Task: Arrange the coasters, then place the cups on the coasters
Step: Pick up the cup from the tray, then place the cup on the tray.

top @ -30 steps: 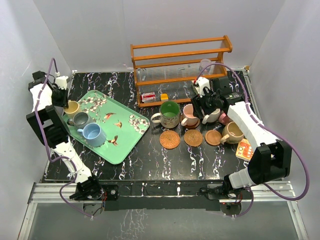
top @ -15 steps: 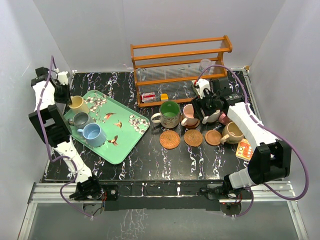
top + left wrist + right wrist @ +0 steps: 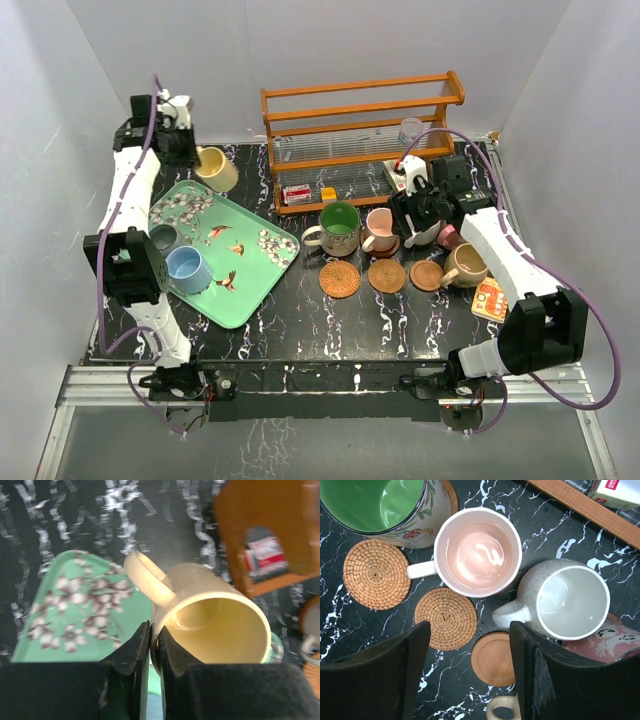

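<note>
**Step in hand:** cup placement, transfer phase.

- The left pincer (image 3: 149, 647) is clenched on the wall of the yellow mug (image 3: 210, 625), just beside the handle.
- The mug hangs in the air, tipped on its side, above the far corner of the tray (image 3: 250, 285).
- The right pincer (image 3: 470, 667) is released and grasps nothing. It hovers over the pink mug (image 3: 478, 552) and cream mug (image 3: 572, 600).

**Free targets:** 2 woven coasters (image 3: 340, 278) and 1 smooth coaster (image 3: 427, 275), in a row on the surface (image 3: 300, 320), on the near side of the mugs.

**Next move (est.):**

1. Keep the yellow mug over the far corner of the tray.
2. Bring it upright before descent.
3. Keep clear of the green mug (image 3: 340, 227).
4. Lower to contact, then release.
</note>
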Controlling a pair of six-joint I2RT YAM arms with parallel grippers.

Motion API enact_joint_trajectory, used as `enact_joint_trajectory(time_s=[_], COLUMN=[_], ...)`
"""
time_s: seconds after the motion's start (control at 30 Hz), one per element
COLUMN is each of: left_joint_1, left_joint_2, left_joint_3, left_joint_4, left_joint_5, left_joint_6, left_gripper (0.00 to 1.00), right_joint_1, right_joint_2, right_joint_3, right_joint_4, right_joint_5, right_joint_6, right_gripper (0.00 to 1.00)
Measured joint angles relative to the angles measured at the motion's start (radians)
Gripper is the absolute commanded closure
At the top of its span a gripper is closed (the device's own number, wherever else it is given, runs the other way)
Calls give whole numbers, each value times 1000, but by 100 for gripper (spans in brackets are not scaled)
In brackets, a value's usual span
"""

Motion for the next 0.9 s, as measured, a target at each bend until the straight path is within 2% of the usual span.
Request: enact_joint_trajectory(time_s=[0.2,0.3,0.43,0.9], left_joint_1=[-151,-169,-166,-196], left_joint_2=[-160,-269,-375,-414], left_joint_3=[-171,-333,-493,-734], left_joint_4=[57,107,116,148], left_joint_5=[38,65,33,-85], left_joint_6=[-65,-83,-88,-98], left_gripper=[100,100,100,100], right_joint_1=[-28,-53,-74,-78], right_joint_2=[-42,-63,-83,-74], right_joint_3=[-16,-30,-40,-40], right_joint_4=[2,13,22,24], right_joint_5=[-9,-26,-48,-90], right_joint_6=[0,3,5,8], right_gripper=[37,36,36,34])
